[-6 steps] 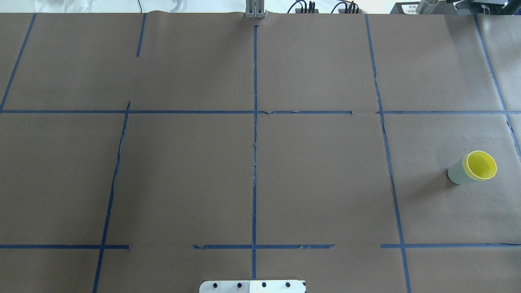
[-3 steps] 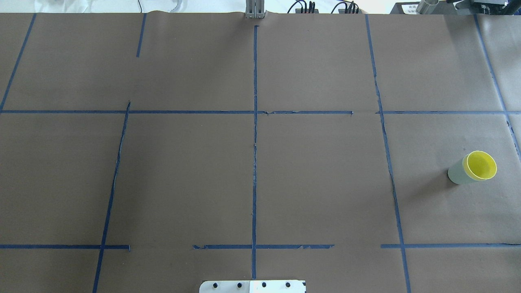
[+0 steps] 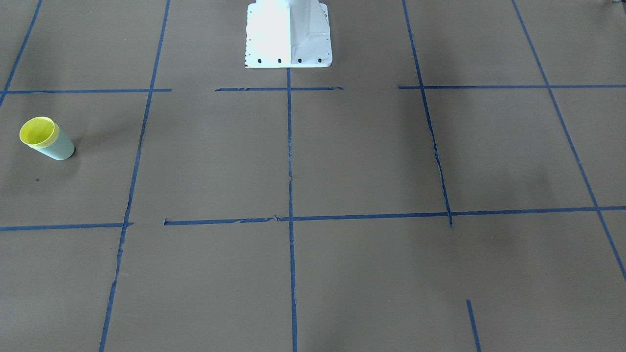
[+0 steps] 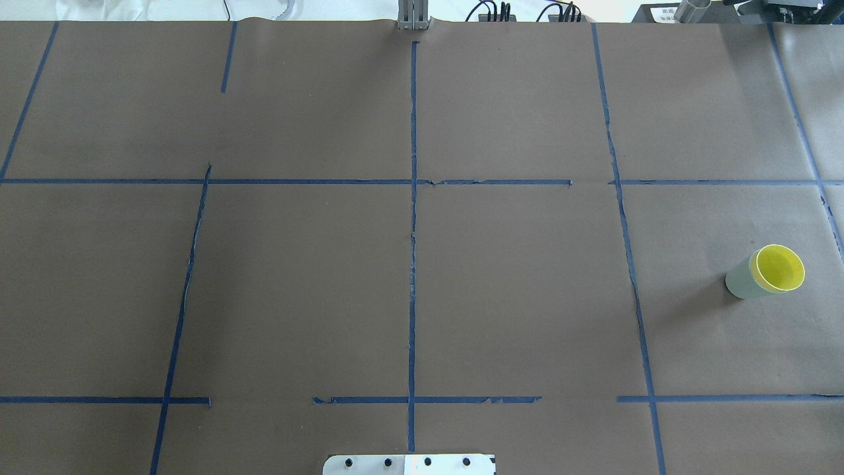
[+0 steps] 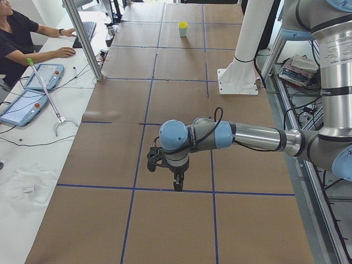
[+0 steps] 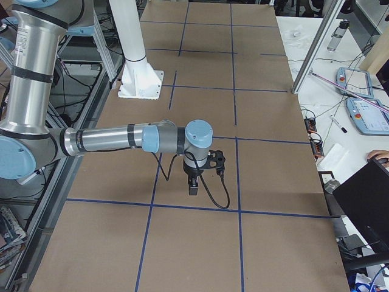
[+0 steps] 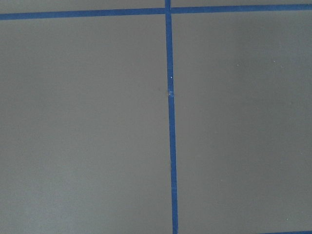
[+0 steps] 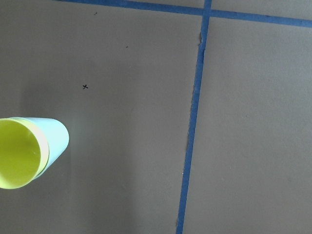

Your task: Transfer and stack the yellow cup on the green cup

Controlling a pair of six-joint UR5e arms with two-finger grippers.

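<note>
The yellow cup [image 4: 780,269] sits nested inside the green cup [image 4: 738,280], upright on the brown table at the right side of the overhead view. The pair also shows in the front-facing view, yellow cup [image 3: 36,132] in green cup [image 3: 58,148], and in the right wrist view, yellow cup [image 8: 17,153] in green cup [image 8: 56,136]. My left gripper [image 5: 176,181] and my right gripper [image 6: 193,185] show only in the side views, hanging above the table and apart from the cups. I cannot tell whether they are open or shut.
The white robot base [image 3: 288,34] stands at the table's near middle edge. Blue tape lines [image 4: 413,264] divide the brown table cover. An operator [image 5: 16,38] sits at a side desk with tablets [image 5: 25,104] and cables.
</note>
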